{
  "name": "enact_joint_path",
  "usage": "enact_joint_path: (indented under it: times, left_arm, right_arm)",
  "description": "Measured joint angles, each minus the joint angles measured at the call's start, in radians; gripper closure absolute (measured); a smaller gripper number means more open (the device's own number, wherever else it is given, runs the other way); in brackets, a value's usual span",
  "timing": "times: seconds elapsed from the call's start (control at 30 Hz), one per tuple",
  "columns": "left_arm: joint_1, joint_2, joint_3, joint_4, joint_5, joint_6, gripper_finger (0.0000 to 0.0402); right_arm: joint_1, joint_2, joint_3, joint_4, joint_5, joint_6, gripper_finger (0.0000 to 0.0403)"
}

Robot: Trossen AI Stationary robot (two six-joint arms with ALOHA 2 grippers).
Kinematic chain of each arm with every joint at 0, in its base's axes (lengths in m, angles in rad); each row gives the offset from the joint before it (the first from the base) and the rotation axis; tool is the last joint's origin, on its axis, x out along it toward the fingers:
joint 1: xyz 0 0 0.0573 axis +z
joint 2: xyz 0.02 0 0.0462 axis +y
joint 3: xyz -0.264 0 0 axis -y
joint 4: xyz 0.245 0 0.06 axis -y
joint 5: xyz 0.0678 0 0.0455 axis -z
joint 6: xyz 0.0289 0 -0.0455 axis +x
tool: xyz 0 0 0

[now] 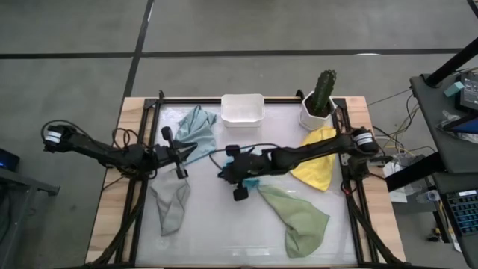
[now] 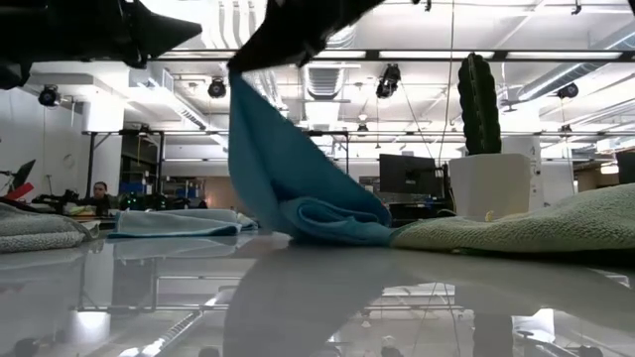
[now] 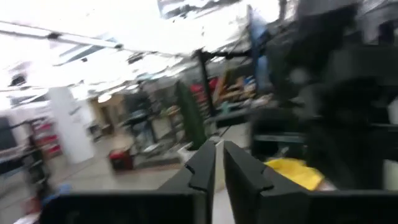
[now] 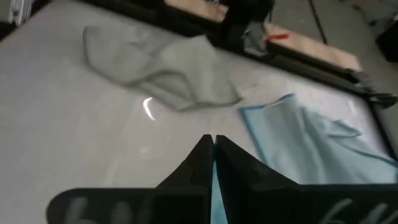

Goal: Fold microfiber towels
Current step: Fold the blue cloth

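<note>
A bright blue towel (image 2: 298,188) is held pinched by one edge in the closed right gripper (image 1: 240,178), just in front of the white tub (image 1: 243,109), its lower folds resting on the table beside the sage green towel (image 1: 299,218). The left gripper (image 1: 179,153), nearly closed and empty, is seen to the tub's front left. The lift is best kept slow until the cloth hangs clear, so a flat fold can be laid.

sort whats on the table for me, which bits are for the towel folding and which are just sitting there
For the job: bright blue towel, pinched by the right gripper; pale blue-grey towel; grey towel; sage green towel; yellow towel.

Just lying about: white tub; potted cactus.
</note>
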Motion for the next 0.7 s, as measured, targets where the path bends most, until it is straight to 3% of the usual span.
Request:
enact_joint_path:
  times: [0.1, 0.3, 0.53, 0.7]
  left_arm:
    - [0.0, 0.052, 0.009, 0.083, 0.053, -0.043, 0.0333]
    - [0.0, 0.21, 0.111, 0.1, 0.058, -0.116, 0.0249]
    - [-0.001, 0.419, 0.252, 0.104, -0.154, -0.042, 0.0195]
    - [0.0, 0.46, 0.266, 0.109, -0.166, -0.044, 0.019]
  right_arm:
    - [-0.014, -0.039, -0.001, 0.001, 0.02, -0.015, 0.0394]
    - [-0.033, -0.075, 0.017, 0.002, 0.134, -0.083, 0.0394]
    - [-0.043, -0.085, 0.071, -0.041, 0.192, -0.164, 0.0394]
    - [-0.043, -0.112, 0.077, -0.097, 0.226, -0.182, 0.0394]
